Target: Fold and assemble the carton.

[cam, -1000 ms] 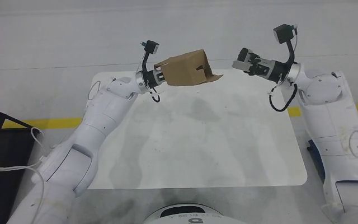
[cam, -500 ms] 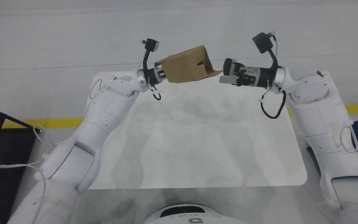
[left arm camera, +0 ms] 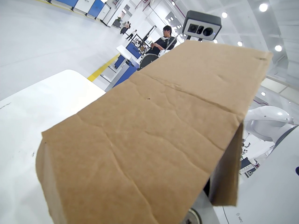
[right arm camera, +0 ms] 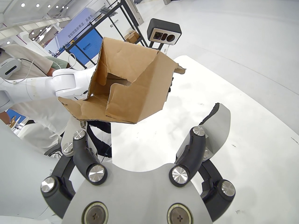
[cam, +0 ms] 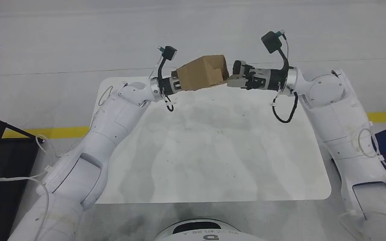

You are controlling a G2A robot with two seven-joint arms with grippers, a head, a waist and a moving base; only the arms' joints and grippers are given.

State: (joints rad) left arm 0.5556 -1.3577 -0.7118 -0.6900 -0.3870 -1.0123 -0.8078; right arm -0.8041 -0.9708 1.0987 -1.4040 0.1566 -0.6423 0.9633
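Note:
A brown carton (cam: 204,72) hangs in the air over the far edge of the white table (cam: 211,156). My left gripper (cam: 175,81) is shut on its left end. The left wrist view looks along a creased outer panel of the carton (left arm camera: 151,129). My right gripper (cam: 232,77) is open at the carton's right, open end, fingertips at the loose flap there. In the right wrist view the carton (right arm camera: 130,82) shows its open inside with partly folded flaps, and the right gripper (right arm camera: 147,115) sits just below it. One finger (right arm camera: 217,117) is bare; the bottom flap covers the other.
The table (right arm camera: 210,89) has rounded corners and a bare top with faint marks. A yellow floor line (cam: 60,131) and a black object (cam: 12,150) lie to its left.
My right arm has swung left from well clear of the carton up to its open end. The flap that stuck out on the right now sits against the gripper. The carton shifted slightly right.

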